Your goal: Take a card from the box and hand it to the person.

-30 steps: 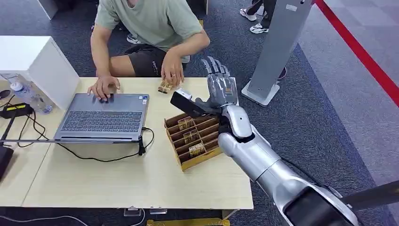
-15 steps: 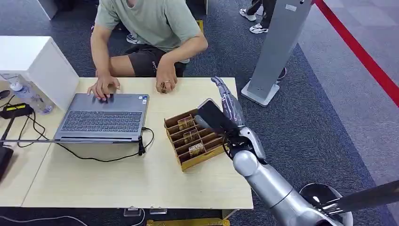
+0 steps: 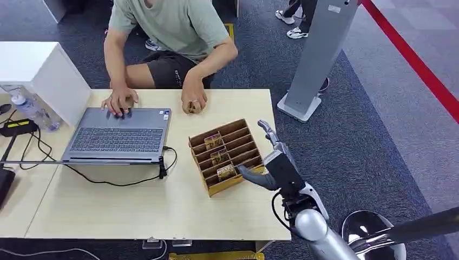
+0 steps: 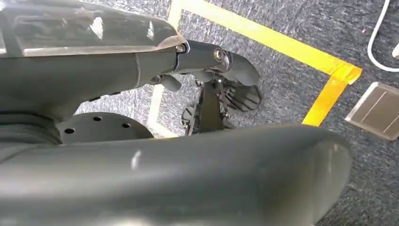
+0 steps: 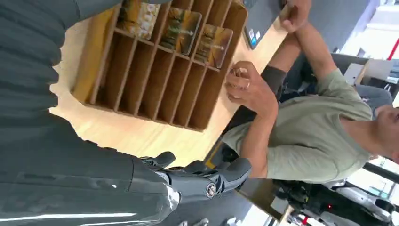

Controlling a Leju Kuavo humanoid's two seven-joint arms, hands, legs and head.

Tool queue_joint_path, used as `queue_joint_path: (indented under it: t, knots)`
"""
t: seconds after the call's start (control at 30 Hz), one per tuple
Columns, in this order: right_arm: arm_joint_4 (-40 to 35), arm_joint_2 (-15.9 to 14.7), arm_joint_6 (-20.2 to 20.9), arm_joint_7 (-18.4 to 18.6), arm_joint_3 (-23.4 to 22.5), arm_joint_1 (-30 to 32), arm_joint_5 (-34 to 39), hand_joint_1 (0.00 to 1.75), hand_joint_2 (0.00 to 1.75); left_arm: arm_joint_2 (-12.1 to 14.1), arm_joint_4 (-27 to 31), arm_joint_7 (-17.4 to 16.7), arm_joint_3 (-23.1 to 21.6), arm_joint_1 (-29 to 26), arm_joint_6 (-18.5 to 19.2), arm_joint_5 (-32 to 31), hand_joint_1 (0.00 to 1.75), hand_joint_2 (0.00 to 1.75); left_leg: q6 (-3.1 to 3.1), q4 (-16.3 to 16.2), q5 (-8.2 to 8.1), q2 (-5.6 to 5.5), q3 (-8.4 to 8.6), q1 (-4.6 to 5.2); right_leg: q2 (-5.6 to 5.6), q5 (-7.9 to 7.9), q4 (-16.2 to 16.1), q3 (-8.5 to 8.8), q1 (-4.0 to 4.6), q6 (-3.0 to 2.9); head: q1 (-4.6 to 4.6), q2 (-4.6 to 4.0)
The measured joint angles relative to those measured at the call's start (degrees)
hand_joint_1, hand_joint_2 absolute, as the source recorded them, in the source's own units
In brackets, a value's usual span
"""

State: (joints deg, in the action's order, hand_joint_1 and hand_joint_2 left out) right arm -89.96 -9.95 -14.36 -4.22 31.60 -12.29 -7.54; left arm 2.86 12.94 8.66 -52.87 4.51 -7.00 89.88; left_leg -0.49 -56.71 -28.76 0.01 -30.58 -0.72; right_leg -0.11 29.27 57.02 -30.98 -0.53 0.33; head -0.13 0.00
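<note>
The worktop (image 3: 135,206) fills the left and centre of the head view, the box (image 3: 244,142) at its right. The person (image 3: 173,27) sits at upper centre, one fist (image 3: 194,103) above the box. The right hand (image 3: 273,165), fingers apart and empty, hangs at the box's lower right edge; a careless reach could shove the box or snag a divider. Cards (image 3: 220,156) stand in the left slots. Whatever the fist holds is hidden. The left hand's (image 4: 207,56) fingers are open and empty.
</note>
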Motion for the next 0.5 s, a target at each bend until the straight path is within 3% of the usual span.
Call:
queue_joint_path:
  t: [0.13, 0.5]
  knots:
    - [0.0, -0.2, 1.4, -1.9, -1.3, 2.5, 1.7, 0.00, 1.75, 0.0, 0.0, 0.0, 0.5, 0.0, -0.4, 0.0, 0.00, 0.00, 0.00, 0.0, 0.00, 0.00, -0.01, 0.00, 0.00, 0.00, 0.0, 0.00, 0.00, 0.00, 0.07, 0.00]
    - [0.6, -0.3, 1.8, -2.5, -2.6, 5.1, 1.7, 0.00, 1.75, 0.0, 0.0, -0.2, 1.3, 0.0, -0.7, 0.0, 0.00, 0.00, 0.00, 0.0, 0.00, 0.00, -0.01, 0.00, 0.00, 0.00, 0.0, 0.00, 0.00, 0.00, 0.07, 0.00]
